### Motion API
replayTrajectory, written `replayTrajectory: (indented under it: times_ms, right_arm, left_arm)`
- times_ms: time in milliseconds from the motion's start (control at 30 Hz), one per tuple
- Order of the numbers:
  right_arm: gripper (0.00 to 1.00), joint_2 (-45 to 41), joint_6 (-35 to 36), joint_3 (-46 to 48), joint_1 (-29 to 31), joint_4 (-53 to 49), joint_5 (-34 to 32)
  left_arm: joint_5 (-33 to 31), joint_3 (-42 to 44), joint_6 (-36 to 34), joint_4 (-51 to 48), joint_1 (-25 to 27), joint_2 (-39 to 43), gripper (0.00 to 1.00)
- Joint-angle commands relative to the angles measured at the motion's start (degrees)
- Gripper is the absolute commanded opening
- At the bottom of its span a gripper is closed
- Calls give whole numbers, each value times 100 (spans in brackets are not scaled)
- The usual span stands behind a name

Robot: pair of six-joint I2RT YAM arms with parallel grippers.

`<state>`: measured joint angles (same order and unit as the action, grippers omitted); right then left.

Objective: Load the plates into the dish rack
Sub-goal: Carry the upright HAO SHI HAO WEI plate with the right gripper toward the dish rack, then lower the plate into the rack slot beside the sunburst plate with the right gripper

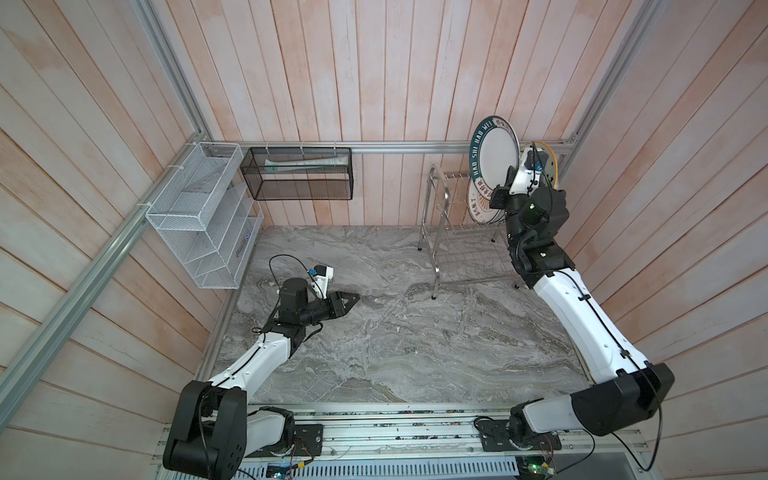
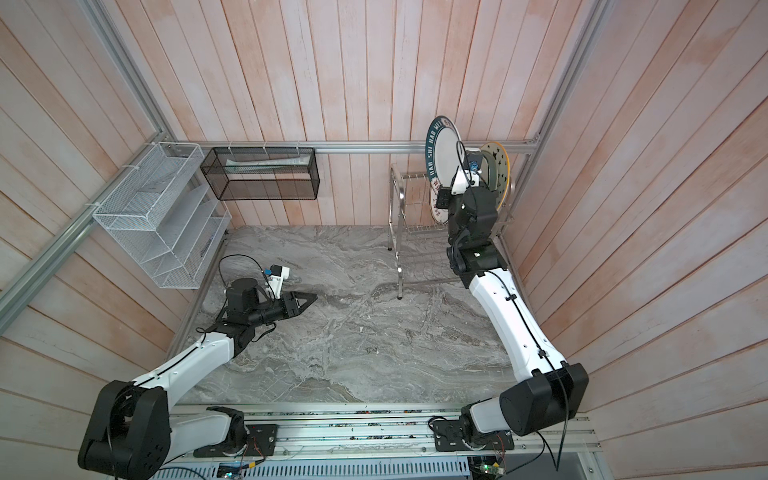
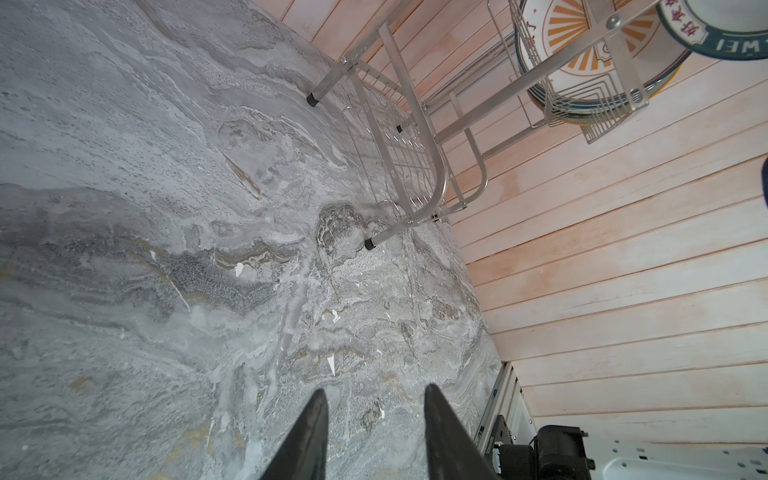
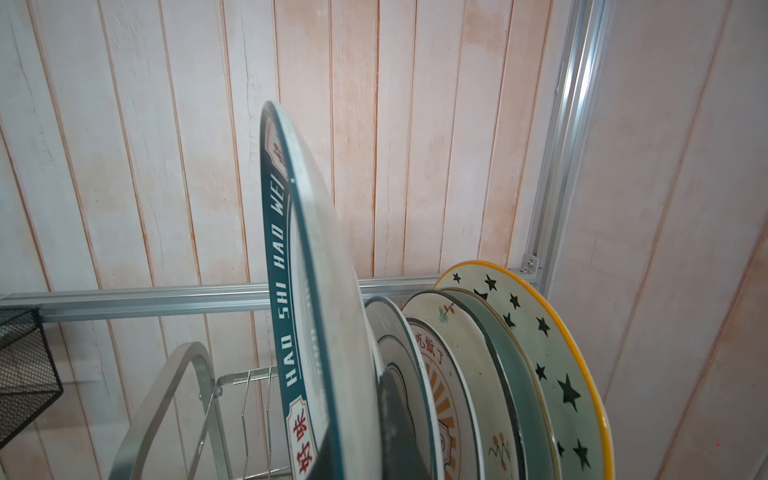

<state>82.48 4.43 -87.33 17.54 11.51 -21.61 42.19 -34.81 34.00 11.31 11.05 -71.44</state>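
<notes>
My right gripper [image 4: 357, 449] is shut on the bottom edge of a white plate with a dark-green lettered rim [image 4: 316, 291]. It holds the plate upright above the upper tier of the steel dish rack [image 1: 437, 232], as both top views show [image 2: 442, 156]. Several plates stand on edge in the rack beside it. Among them are a yellow-rimmed star plate [image 4: 552, 353] and an orange sunburst plate [image 4: 442, 386]. My left gripper [image 1: 353, 297] lies low over the grey marble table, open and empty, well apart from the rack [image 3: 419, 137].
A white mesh basket [image 1: 199, 216] hangs on the left wall and a black mesh box [image 1: 297, 174] on the back wall. The rack stands in the back right corner, close to both walls. The marble table [image 1: 395, 324] stretches between the two arms.
</notes>
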Motion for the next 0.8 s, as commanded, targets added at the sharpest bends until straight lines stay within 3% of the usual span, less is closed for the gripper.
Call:
replayTrajectory:
  times_ms: [0, 767]
  right_arm:
    - [0, 144, 128, -392, -5, 61, -202]
    - [0, 881, 118, -478, 126, -150, -472]
  left_arm:
    - [52, -81, -130, -46, 26, 96, 40]
    - [22, -54, -219, -167, 22, 125, 40]
